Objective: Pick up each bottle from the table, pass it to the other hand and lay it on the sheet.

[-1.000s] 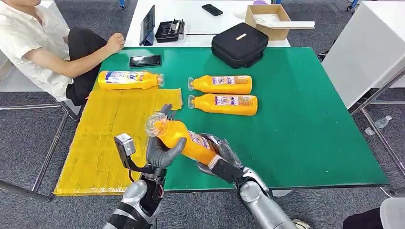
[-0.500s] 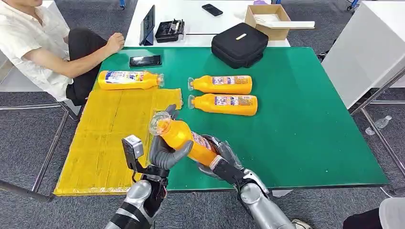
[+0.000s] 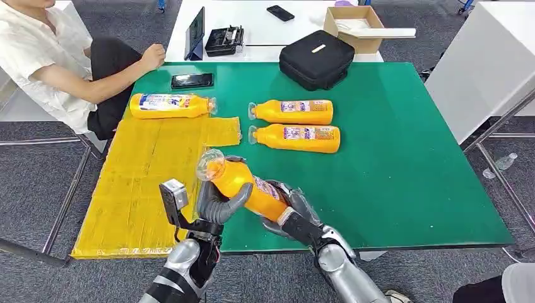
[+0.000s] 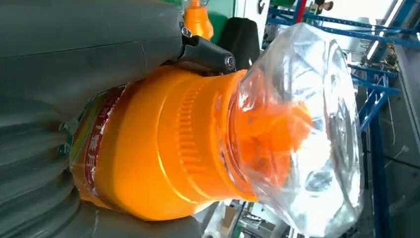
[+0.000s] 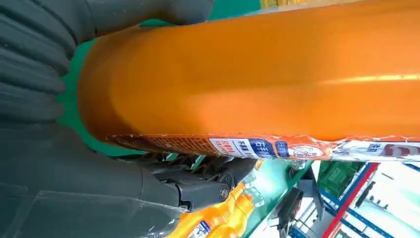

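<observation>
An orange bottle point(image 3: 246, 188) with a clear cap cover point(image 3: 209, 165) hangs tilted above the table's front edge, cap end towards the yellow sheet point(image 3: 142, 183). My left hand point(image 3: 220, 203) wraps its neck and shoulder, which fill the left wrist view point(image 4: 173, 148). My right hand point(image 3: 288, 209) still grips its base end, seen in the right wrist view as bottle point(image 5: 257, 79) and fingers point(image 5: 198, 191). Two more bottles point(image 3: 293, 112) point(image 3: 296, 137) lie side by side on the green table point(image 3: 404, 158). A third bottle point(image 3: 169, 105) lies just past the sheet's far edge.
A person point(image 3: 50, 60) sits at the table's far left corner, one arm resting by a black phone point(image 3: 192, 80). A black bag point(image 3: 317, 58) stands at the far edge. Behind it a white table point(image 3: 252, 25) carries a cardboard box point(image 3: 356, 25).
My left hand has shifted a little to the right and closed its thumb and fingers round the bottle's neck end. The bottle has barely moved, and my right hand keeps its hold.
</observation>
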Controlling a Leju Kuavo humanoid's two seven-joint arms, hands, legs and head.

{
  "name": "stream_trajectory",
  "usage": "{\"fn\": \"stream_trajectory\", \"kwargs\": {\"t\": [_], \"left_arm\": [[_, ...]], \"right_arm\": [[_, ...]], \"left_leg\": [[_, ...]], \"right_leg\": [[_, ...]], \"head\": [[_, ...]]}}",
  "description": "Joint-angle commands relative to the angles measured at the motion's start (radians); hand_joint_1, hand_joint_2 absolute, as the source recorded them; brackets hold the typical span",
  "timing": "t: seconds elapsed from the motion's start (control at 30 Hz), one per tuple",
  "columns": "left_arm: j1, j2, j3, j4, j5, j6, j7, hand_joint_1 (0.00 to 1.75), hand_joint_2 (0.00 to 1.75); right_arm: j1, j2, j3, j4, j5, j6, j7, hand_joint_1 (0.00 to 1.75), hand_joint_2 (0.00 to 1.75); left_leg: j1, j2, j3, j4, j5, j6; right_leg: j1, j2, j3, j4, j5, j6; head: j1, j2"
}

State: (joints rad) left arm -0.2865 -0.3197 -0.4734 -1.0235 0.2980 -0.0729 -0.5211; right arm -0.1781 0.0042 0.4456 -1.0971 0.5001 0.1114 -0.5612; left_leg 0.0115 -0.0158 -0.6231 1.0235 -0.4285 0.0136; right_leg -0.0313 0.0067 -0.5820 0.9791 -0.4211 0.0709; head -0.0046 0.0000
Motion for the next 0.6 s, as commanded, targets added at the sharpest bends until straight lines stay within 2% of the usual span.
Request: {"fn": "stream_trajectory", "kwargs": {"t": [0.03, 0.1, 0.13, 0.17, 0.2, 0.33, 0.53, 0.6], "left_arm": [[-0.036, -0.029, -0.013, 0.08, 0.07, -0.04, 0.03, 1.75, 1.75], [-0.037, -0.029, -0.014, 0.079, 0.089, -0.051, 0.034, 1.75, 1.75], [-0.037, -0.029, -0.015, 0.077, 0.098, -0.053, 0.036, 1.75, 1.75], [-0.035, -0.029, -0.014, 0.071, 0.111, -0.056, 0.041, 1.75, 1.75], [-0.034, -0.029, -0.013, 0.067, 0.113, -0.055, 0.043, 1.75, 1.75], [-0.022, -0.029, 0.001, 0.019, 0.098, -0.042, 0.048, 1.75, 1.75], [0.027, -0.029, 0.083, -0.096, -0.06, 0.013, 0.073, 1.75, 1.75], [0.031, -0.029, 0.095, -0.106, -0.069, 0.011, 0.079, 1.75, 1.75]], "right_arm": [[-0.041, 0.003, 0.011, 0.024, 0.003, 0.005, 0.004, 1.75, 1.75], [-0.042, 0.004, 0.008, 0.029, 0.002, 0.006, 0.003, 1.73, 1.75], [-0.042, 0.006, 0.006, 0.031, 0.002, 0.005, 0.004, 1.57, 1.75], [-0.039, 0.008, 0.0, 0.033, 0.002, 0.003, 0.004, 0.73, 1.75], [-0.038, 0.01, -0.003, 0.032, 0.003, 0.002, 0.005, 0.0, 1.75], [-0.031, 0.007, -0.012, 0.046, 0.023, -0.015, 0.01, 0.0, 1.75], [0.017, 0.026, -0.104, 0.0, 0.065, -0.078, 0.036, 0.0, 1.75], [0.023, 0.024, -0.114, -0.008, 0.067, -0.078, 0.036, 0.0, 1.75]], "left_leg": [[0.0, 0.001, 0.001, 0.0, 0.0, 0.0], [0.001, 0.002, 0.004, 0.001, -0.002, 0.0], [0.0, 0.001, 0.001, 0.0, 0.0, 0.0], [0.0, 0.002, 0.002, 0.0, -0.001, 0.0], [0.0, 0.001, 0.002, 0.0, -0.001, 0.0], [0.001, 0.002, 0.003, 0.001, -0.001, 0.0], [0.001, 0.001, 0.001, 0.0, -0.001, 0.0], [0.001, 0.002, 0.004, 0.0, -0.002, 0.0]], "right_leg": [[0.0, 0.0, 0.001, 0.0, 0.0, -0.002], [0.002, 0.0, 0.004, 0.0, -0.001, -0.005], [0.001, 0.0, 0.001, 0.0, 0.0, -0.002], [0.001, 0.0, 0.002, 0.0, -0.001, -0.003], [0.001, -0.001, 0.002, 0.0, -0.001, -0.003], [0.002, 0.0, 0.003, 0.0, -0.001, -0.005], [0.001, 0.0, 0.001, 0.0, 0.0, -0.002], [0.002, -0.001, 0.005, -0.001, -0.002, -0.005]], "head": [[0.0, 0.0], [0.0, 0.0], [0.0, 0.0], [0.0, 0.0], [0.0, 0.0], [0.001, 0.0], [0.0, 0.0], [0.0, 0.0]]}}
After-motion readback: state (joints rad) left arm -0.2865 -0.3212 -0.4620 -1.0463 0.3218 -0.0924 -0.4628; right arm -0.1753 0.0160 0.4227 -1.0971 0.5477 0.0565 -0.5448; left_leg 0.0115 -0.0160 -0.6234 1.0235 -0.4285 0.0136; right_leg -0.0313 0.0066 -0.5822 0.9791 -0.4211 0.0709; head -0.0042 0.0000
